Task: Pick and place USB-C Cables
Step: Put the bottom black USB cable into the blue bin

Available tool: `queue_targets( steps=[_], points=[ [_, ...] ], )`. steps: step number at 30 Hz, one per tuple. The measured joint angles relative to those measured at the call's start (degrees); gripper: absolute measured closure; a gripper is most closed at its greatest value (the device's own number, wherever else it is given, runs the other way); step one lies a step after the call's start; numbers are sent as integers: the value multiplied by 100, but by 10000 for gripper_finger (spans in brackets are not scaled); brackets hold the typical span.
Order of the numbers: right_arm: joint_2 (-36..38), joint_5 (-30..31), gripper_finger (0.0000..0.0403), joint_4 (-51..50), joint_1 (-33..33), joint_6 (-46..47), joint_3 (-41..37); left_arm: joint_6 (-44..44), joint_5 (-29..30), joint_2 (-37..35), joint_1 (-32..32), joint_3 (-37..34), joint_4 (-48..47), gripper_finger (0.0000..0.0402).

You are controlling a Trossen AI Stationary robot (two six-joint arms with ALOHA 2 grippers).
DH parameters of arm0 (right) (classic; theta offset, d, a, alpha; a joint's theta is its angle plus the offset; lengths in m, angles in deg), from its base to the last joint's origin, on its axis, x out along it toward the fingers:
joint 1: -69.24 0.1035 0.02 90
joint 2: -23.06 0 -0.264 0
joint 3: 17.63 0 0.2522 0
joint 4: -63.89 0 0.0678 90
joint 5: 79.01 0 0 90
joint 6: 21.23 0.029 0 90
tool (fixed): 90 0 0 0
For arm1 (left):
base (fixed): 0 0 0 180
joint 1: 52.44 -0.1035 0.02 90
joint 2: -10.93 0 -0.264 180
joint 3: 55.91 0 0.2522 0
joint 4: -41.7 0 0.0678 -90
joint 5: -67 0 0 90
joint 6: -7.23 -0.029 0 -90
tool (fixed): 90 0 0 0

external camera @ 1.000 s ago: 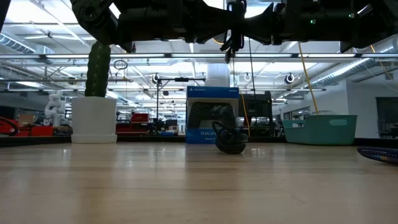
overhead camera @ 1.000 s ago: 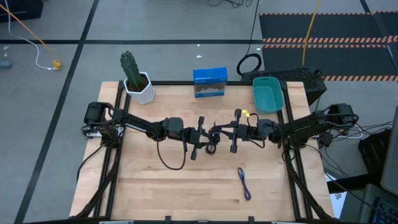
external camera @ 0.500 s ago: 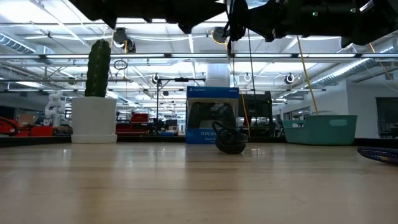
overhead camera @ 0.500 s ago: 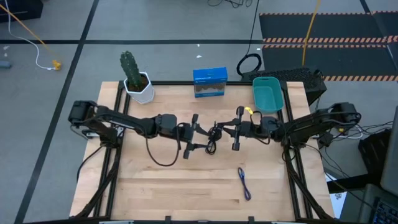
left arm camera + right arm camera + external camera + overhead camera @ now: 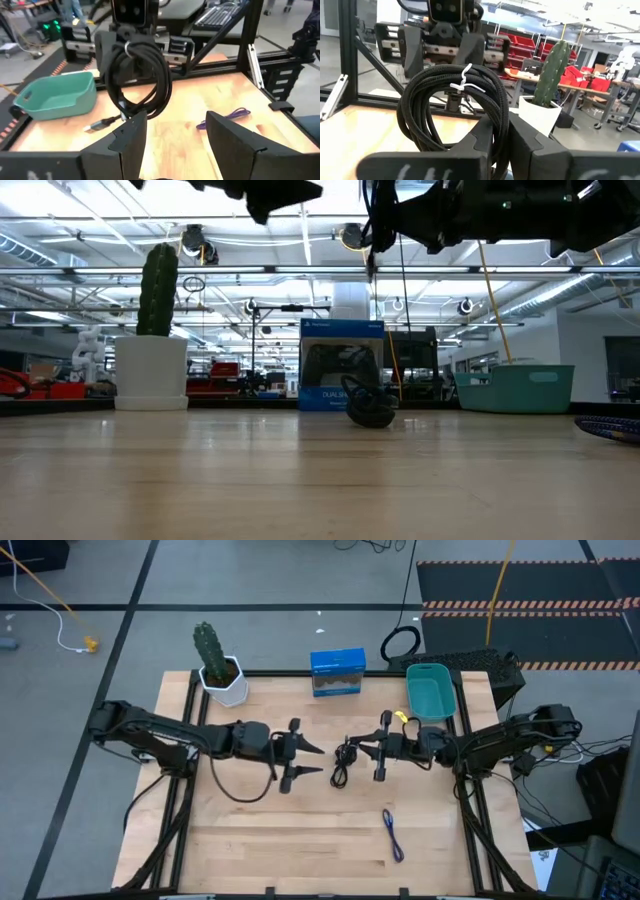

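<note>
A black USB-C cable bundle (image 5: pixel 342 757), tied with a white twist tie (image 5: pixel 465 80), hangs above mid-table with my right gripper (image 5: pixel 354 753) shut on it. My left gripper (image 5: pixel 316 759) stands open a short way to the bundle's left, touching nothing; the bundle shows above the left finger's tip in the left wrist view. A second black bundle (image 5: pixel 369 407) rests on the table in front of the blue box. The blue-purple cable (image 5: pixel 393 835) lies flat toward the near right. The teal bin (image 5: pixel 431 692) stands at the far right. My right gripper pinches several strands on one side of the coil (image 5: pixel 496 116) between its two fingers (image 5: pixel 520 135). The fingers come in level from the table's right. The coil stands upright in front of the fingertips, lifted clear of the table.
A potted cactus (image 5: pixel 217 666) stands at the far left and a blue box (image 5: pixel 337 672) at the far middle. A large black cable ring (image 5: pixel 400 643) lies on the floor beyond the table. Bare wood spans the near half.
My left gripper has opened, let go of the black bundle and drawn back toward the table's left edge. My right gripper has kept its hold, and the bundle stays lifted above mid-table.
</note>
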Motion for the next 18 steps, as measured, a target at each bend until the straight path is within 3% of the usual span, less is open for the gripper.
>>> queue_targets(
  steps=[8,11,18],
  points=[
    [63,14,378,-446,-26,472,113,5,717,-579,298,1,-982,197],
    [233,18,378,-1740,-24,681,563,20,877,-644,349,1,-1168,197],
    [304,16,378,-5571,-65,649,2461,17,896,-642,350,1,-1267,197]
  ],
)
